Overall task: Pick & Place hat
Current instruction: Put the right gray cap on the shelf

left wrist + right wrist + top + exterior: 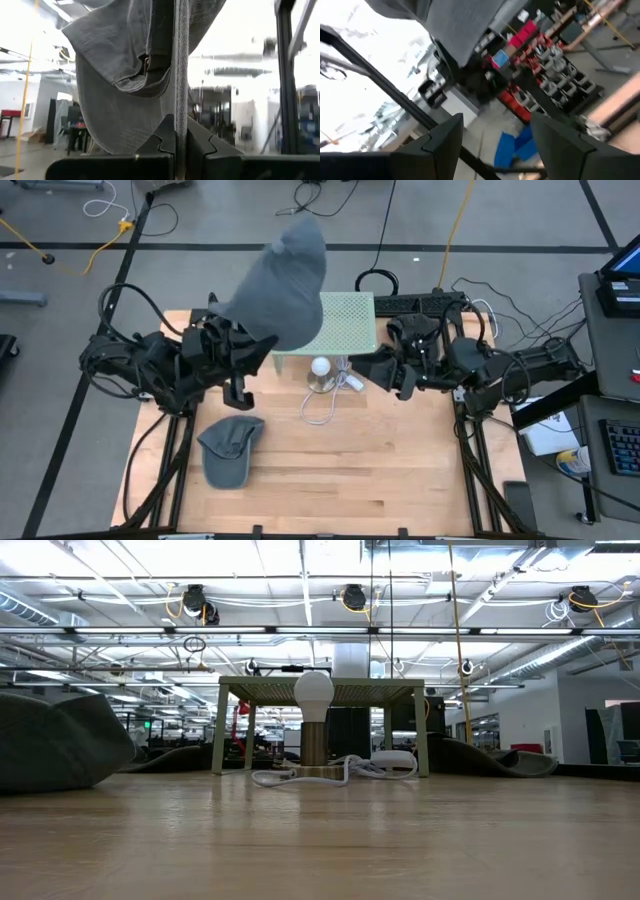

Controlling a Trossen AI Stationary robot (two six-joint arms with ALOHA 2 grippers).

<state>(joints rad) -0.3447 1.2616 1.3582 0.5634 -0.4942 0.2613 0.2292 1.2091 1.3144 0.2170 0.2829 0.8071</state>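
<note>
I see two grey caps. One cap (283, 285) is raised high over the far left of the table and looks large in the high view. It fills the left wrist view (135, 75), where my left gripper (180, 134) is shut on it. The second cap (230, 448) rests on its rim and brim on the near left of the table, and shows at the left in the low view (60, 740). My right gripper (495, 145) is open. It is moving by the stand's near right corner, and its arm (420, 365) reaches in from the right. My left gripper pinches a thin edge of the raised cap (181, 112) between its two shut fingers (162, 137). The edge shows edge-on, so I cannot tell whether it is brim or rim. The cap is lifted clear of the table and stretches out beyond the fingertips, with its rear strap buckle (146, 62) facing the camera.
A small green perforated stand (350, 320) sits at the far middle of the table. A white bulb lamp (320, 367) stands under its near edge (313, 695), with a white cord (322, 408) looped in front. Bare wood (380, 470) stretches across the near right.
</note>
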